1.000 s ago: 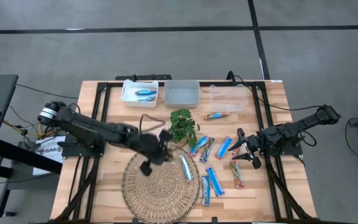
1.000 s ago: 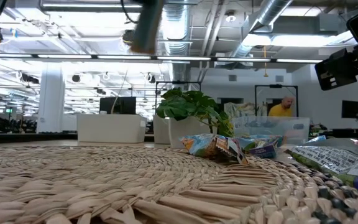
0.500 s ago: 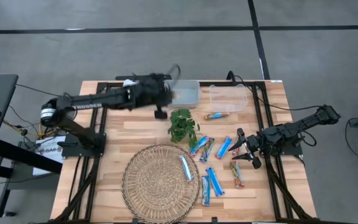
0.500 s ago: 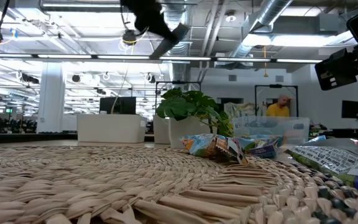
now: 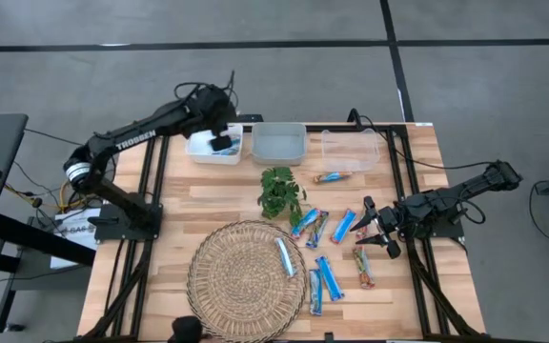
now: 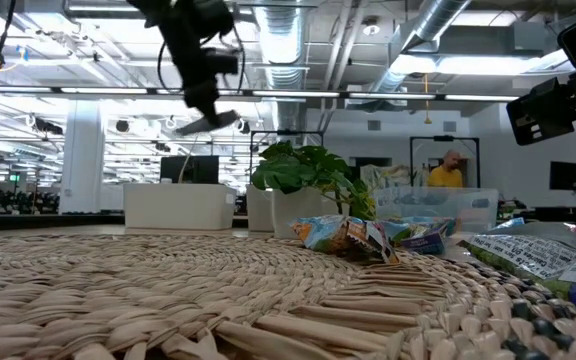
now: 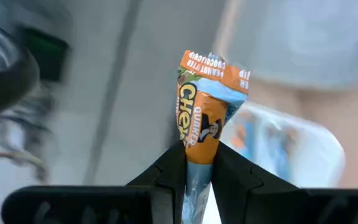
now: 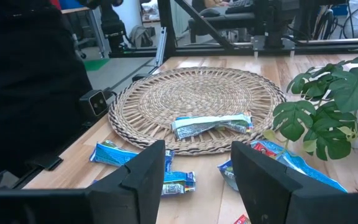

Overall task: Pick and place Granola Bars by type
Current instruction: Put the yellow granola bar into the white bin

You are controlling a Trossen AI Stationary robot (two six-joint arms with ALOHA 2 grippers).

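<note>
Rough woven mat, glossy foil bar

My left tool is dark, pinching an orange-and-light-blue granola bar; the woven mat is tan; the plant green; my counter pale striped wood.

Left gripper sits over the white bin at the table's back-left. Right gripper waits open beside the loose granola bars — one bar lies on the woven mat.
</note>
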